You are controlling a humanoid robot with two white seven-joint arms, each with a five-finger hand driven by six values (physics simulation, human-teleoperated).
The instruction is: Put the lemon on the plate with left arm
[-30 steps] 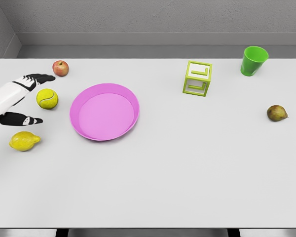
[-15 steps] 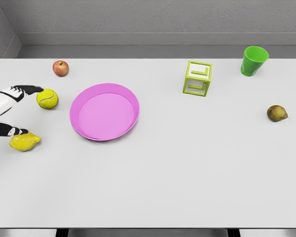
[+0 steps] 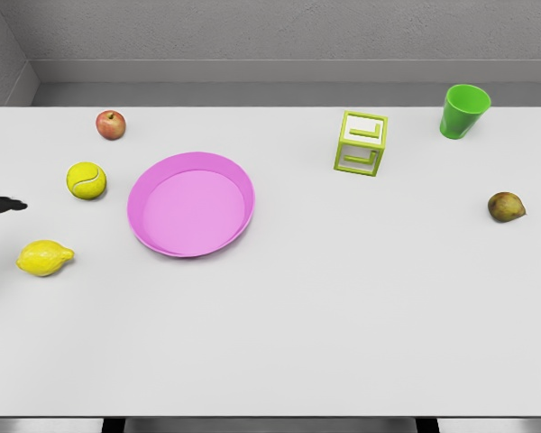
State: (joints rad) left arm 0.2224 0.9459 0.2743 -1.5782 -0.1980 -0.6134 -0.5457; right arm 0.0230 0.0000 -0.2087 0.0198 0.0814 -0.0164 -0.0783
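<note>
A yellow lemon [image 3: 44,258] lies on the white table near the left edge, below and left of the pink plate [image 3: 153,239]. Nothing holds it. Only a black fingertip of my left hand [image 3: 2,204] shows at the left border, above the lemon and apart from it. The rest of that hand and arm is out of frame. The plate is empty. My right arm does not appear.
A tennis ball [image 3: 86,180] sits left of the plate, a red apple [image 3: 111,124] behind it. A green open-frame cube [image 3: 361,142], a green cup [image 3: 463,111] and a brownish pear [image 3: 506,207] stand on the right side.
My left hand has pulled back to the left, away from the tennis ball and lemon, until only a fingertip shows. The lemon and the other objects have not moved.
</note>
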